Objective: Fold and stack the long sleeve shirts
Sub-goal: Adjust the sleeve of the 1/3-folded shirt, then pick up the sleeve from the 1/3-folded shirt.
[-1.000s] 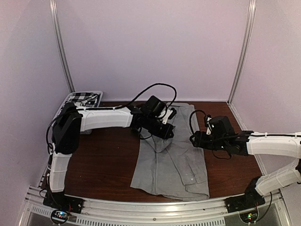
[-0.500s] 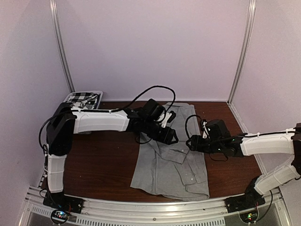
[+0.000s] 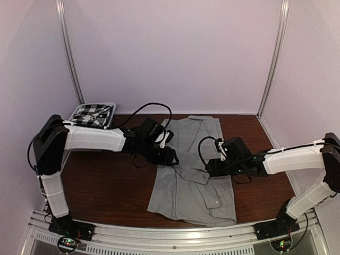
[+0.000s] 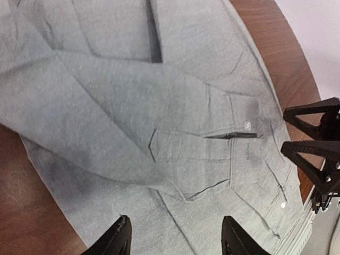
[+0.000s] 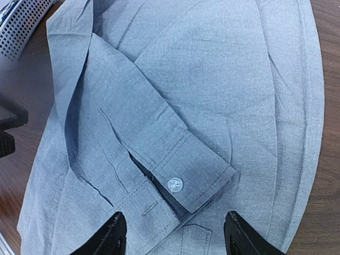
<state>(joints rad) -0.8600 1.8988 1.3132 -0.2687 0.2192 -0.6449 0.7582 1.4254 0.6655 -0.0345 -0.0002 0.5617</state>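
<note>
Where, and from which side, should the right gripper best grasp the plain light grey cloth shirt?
Probably its right side edge, from the right over the brown wooden table: the grey shirt lies flat, sleeves folded in, and that free edge borders bare wood near the right gripper.

no readable text, label or number anywhere.

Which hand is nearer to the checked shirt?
Left. The left hand sits right of the checked shirt; the right hand lies farther right, over the grey shirt.
</note>
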